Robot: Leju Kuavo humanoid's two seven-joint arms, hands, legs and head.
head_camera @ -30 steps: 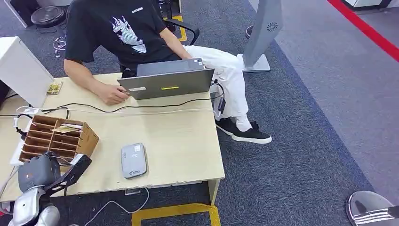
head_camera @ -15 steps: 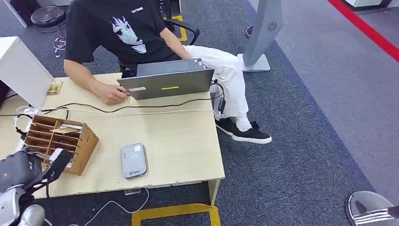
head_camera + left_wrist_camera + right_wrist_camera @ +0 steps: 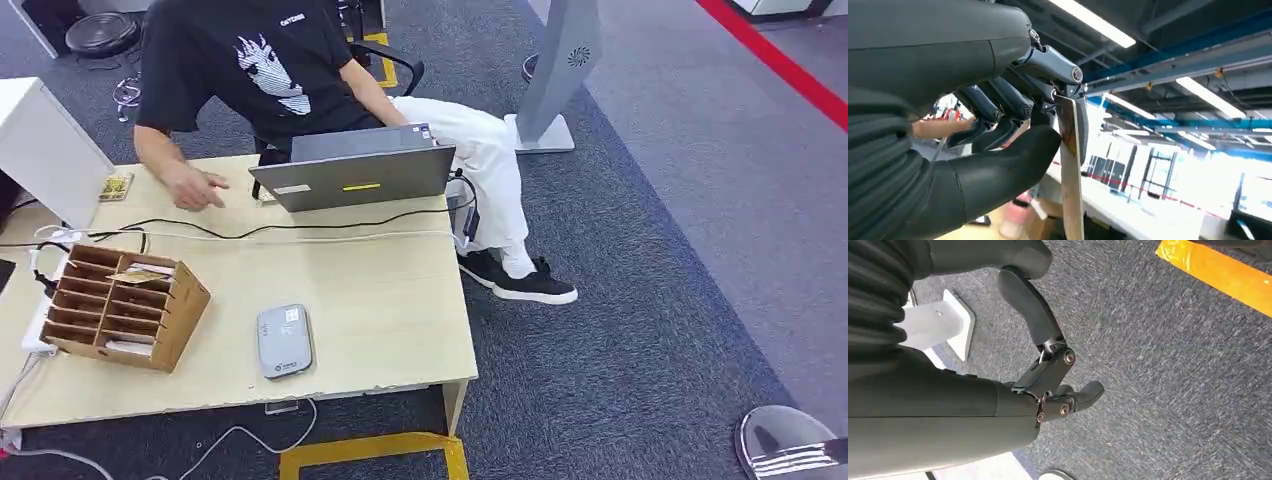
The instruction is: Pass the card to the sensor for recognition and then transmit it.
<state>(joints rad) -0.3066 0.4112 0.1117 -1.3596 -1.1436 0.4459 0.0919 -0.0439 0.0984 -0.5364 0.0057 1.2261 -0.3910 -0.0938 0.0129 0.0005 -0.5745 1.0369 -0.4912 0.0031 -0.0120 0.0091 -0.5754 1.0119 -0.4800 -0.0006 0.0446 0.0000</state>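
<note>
The left hand (image 3: 1013,125) holds the card (image 3: 1071,175) — the thick thumb pushes on one side and a dark finger (image 3: 1058,65) pushes on the other. The card is thin and brown, seen from its edge. The other fingers are curled in beside it.

The right hand (image 3: 1048,365) holds nothing. Its fingers are a little apart and loosely bent, over dark grey carpet (image 3: 1173,365) with a yellow stripe (image 3: 1218,275).

From the head view, the grey sensor (image 3: 284,340) lies flat on the wooden table (image 3: 380,290), near the front edge. A wooden box with slots (image 3: 125,305) stands just to its left. A person (image 3: 250,70) sits at the far side behind a laptop (image 3: 355,178), with one hand (image 3: 195,188) on the table — near a black cable (image 3: 300,225).
</note>
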